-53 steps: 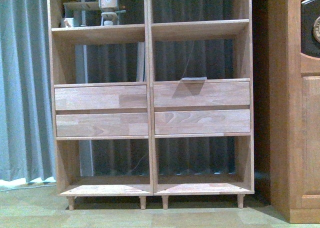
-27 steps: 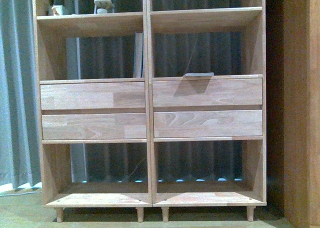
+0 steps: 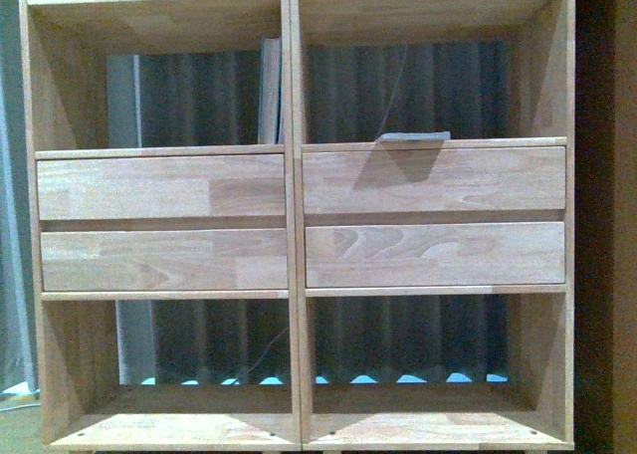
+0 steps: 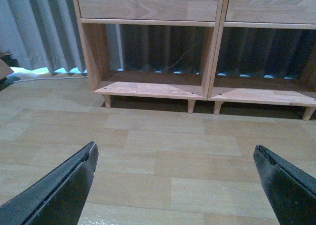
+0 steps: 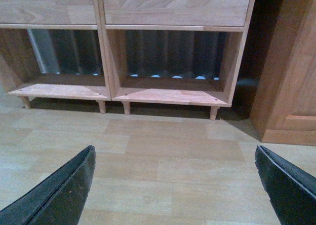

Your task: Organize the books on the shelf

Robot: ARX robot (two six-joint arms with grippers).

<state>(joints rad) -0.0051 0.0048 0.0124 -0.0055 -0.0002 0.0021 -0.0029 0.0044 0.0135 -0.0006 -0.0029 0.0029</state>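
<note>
1 upright book (image 3: 269, 91), 1 flat book (image 3: 410, 136), shelf (image 3: 292, 275) w/ 4 drawers (image 3: 159, 187), L gripper (image 4: 175, 150), R gripper (image 5: 175, 151) splayed, empty

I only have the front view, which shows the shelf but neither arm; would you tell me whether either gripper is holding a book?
Observer: No. The left gripper is wide open and holds nothing.
Operator: And the other one?
Observer: The right gripper is also open and empty.
Operator: What stands to the right of the shelf?
Observer: A darker brown cabinet stands close beside the shelf, with a dark gap between them.
</note>
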